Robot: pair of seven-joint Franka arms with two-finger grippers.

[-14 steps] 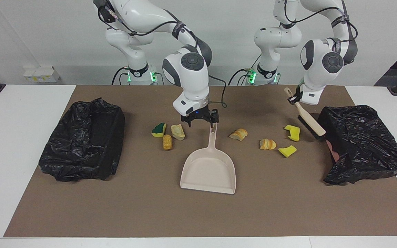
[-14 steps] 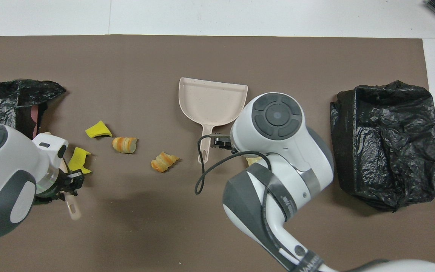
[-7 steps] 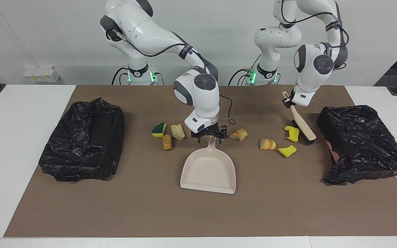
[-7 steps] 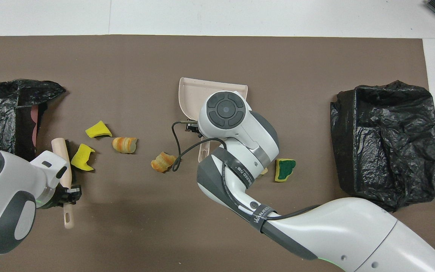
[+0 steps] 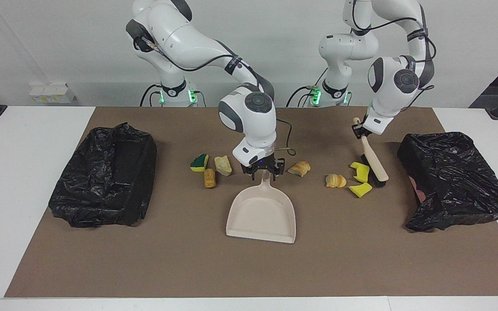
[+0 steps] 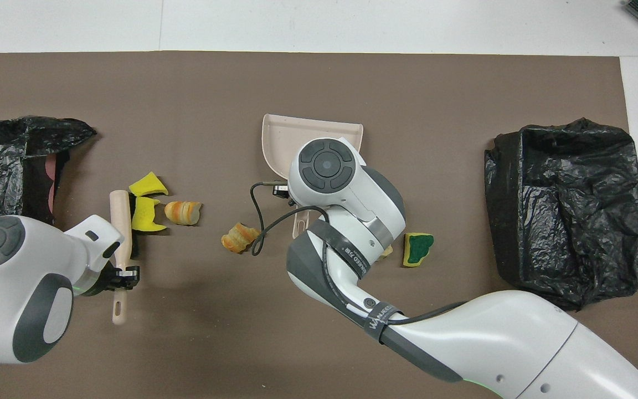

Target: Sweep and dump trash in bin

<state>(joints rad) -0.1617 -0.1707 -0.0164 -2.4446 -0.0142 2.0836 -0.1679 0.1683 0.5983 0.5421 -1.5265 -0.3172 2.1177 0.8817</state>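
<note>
Overhead, arm hides dustpan (image 6: 286, 138) handle, facing shows

Robot lab: two arms (image 5: 249, 112), bare white wall (image 5: 59, 43).

Both arms, the left arm (image 5: 387, 82) and the right arm (image 5: 249, 116), wear glossy white shells with dark grey round joint caps. Black cables loop alongside them. Green lights glow at their bases.

Beige dustpan (image 5: 261, 211) is sitting on brown mat (image 5: 188, 268); yellow sponges (image 5: 360, 172) are glowing beside glossy black bags (image 5: 102, 177).
</note>
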